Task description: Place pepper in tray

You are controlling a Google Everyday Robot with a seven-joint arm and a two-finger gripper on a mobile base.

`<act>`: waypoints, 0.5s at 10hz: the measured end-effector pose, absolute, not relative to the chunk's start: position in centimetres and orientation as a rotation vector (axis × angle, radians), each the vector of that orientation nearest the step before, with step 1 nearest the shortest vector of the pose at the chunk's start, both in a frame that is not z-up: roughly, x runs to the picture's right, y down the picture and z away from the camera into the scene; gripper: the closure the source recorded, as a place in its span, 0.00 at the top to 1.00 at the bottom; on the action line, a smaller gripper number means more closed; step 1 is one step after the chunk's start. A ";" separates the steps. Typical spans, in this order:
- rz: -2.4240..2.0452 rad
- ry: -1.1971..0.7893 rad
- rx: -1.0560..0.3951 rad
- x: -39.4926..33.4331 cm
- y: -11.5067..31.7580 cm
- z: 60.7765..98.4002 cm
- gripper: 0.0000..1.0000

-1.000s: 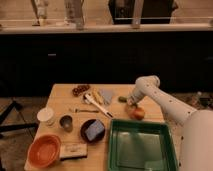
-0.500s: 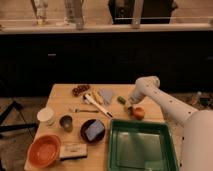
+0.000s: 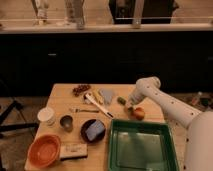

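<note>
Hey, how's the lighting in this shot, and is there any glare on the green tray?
Camera view: dim, warm light; the table is brightest, the cabinets behind nearly black; the tray floor shows a pale sheen, no hard glare; the gripper, shut, sits low by the pepper and orange ball, just beyond the tray.

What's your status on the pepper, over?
Gripper shut, down at pepper, grip unconfirmed. Pepper not in tray. Orange ball close beside gripper, tray side.
</note>
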State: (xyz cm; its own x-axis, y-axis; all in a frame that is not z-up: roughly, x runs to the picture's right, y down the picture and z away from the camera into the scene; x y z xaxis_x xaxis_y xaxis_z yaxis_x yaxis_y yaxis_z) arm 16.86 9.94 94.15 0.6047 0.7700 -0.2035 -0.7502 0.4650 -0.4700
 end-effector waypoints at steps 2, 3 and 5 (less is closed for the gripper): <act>0.909 -0.097 -0.489 16.4 7.9 91.3 0.00; 0.887 -0.130 -0.452 15.9 6.5 89.4 0.00; 0.837 -0.185 -0.383 15.4 4.3 86.0 0.00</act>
